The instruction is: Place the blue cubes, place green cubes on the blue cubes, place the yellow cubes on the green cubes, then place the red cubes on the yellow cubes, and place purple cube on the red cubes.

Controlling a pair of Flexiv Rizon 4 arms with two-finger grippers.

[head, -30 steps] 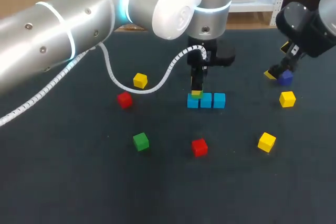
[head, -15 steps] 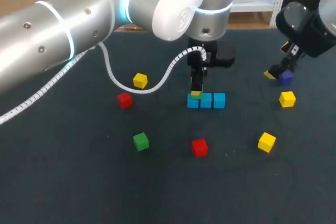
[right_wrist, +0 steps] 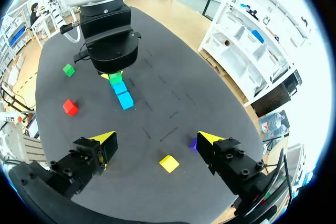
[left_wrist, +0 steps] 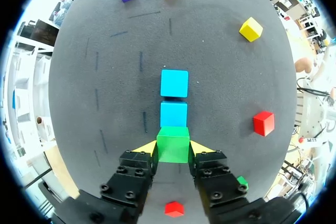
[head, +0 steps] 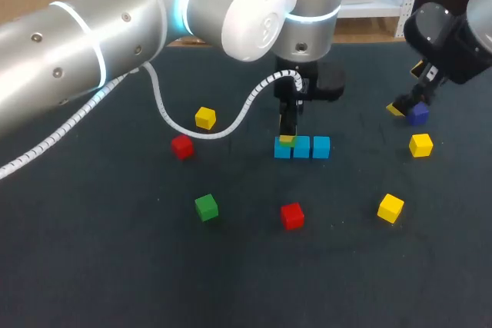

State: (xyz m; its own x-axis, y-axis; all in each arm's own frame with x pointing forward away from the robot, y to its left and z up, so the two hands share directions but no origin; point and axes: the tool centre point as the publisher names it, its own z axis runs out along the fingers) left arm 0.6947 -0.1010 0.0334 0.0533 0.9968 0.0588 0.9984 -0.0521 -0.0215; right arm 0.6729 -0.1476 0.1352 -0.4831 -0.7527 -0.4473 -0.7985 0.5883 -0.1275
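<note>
Over the last second our left gripper [head: 287,130] stays at the same height, and the green cube [head: 286,140] it carries stays over the left end of the blue cubes [head: 310,147]. Our right gripper [right_wrist: 156,141] does not move in that time. We judge that this first green cube is about to be set down on the blue layer, with the release not yet made. The second green cube [head: 206,207], the yellow cubes [head: 205,118], the red cubes [head: 292,215] and the purple cube [head: 418,114] lie scattered apart from the row.

The left wrist view shows what the head view cannot. Both yellow-tipped fingers [left_wrist: 145,148] press the green cube from its two sides, so the grasp is firm. The cube lines up with the two blue cubes ahead of it and hides the third beneath. Whether it touches that third cube we cannot tell. The right wrist view shows our right gripper spread wide and holding nothing, with the purple cube just beside one finger and a yellow cube [right_wrist: 169,163] ahead. Only the head view shows all the loose cubes together.
</note>
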